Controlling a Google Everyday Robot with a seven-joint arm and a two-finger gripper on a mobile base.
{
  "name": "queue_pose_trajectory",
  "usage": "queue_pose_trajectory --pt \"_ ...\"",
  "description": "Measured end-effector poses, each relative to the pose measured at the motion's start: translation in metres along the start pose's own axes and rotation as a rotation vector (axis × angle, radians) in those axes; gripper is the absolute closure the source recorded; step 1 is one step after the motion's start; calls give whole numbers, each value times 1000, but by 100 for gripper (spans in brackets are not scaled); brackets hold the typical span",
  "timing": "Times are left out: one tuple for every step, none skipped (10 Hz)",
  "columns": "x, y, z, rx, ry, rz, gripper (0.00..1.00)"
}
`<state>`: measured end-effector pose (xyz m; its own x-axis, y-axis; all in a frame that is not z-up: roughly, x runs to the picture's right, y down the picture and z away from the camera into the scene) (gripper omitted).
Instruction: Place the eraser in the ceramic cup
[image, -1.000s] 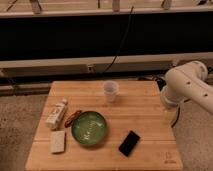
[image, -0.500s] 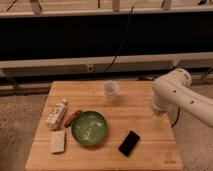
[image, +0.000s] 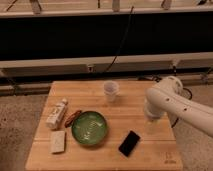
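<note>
Table: wooden tabletop (image: 135, 107), seen from the front and above; a dark wall with pale rails runs behind it.
Eraser: flat black block (image: 129, 143) lying on the tabletop near the front edge, right of centre, turned at an angle. Nothing touches it.
Ceramic cup: small whitish cup (image: 111, 90) standing upright near the back edge, about mid-table, well apart from the eraser.
Green bowl: wide bowl (image: 89, 128) between the cup and the front edge, just left of the eraser, with pale marks inside.
Beige block: pale rectangle (image: 58, 141) at front left, near the bowl.
Bottle: white container (image: 56, 113) lying on its side at the left, behind the beige block.
Small item: reddish-brown strip (image: 73, 117) at the bowl's upper-left rim; what it is cannot be told.
Arm: white arm (image: 175, 102) enters from the right and bends down over the table's right side.
Gripper: gripper (image: 152, 126) hangs at the arm's lower end over the right part of the table, right of the eraser and a little behind it, apart from it and from the cup.
Gripper state: cannot tell whether released or clenched; nothing is seen in it.
</note>
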<state>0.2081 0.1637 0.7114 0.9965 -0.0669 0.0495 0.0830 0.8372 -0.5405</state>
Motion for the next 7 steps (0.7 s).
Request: queue_pose_trajectory --pt "-1 5 7 -6 -1 -20 20" --pt "-2 8 11 -7 1 -34 20" --pt "-4 13 18 -11 -6 -46 20" --pt "-10 14 26 -12 -11 -66 20" --pt "-17 16 32 -14 -16 -86 20" --pt "-23 17 38 -15 -17 -110 20" --pt "-25 21 45 -19 -19 -131 20"
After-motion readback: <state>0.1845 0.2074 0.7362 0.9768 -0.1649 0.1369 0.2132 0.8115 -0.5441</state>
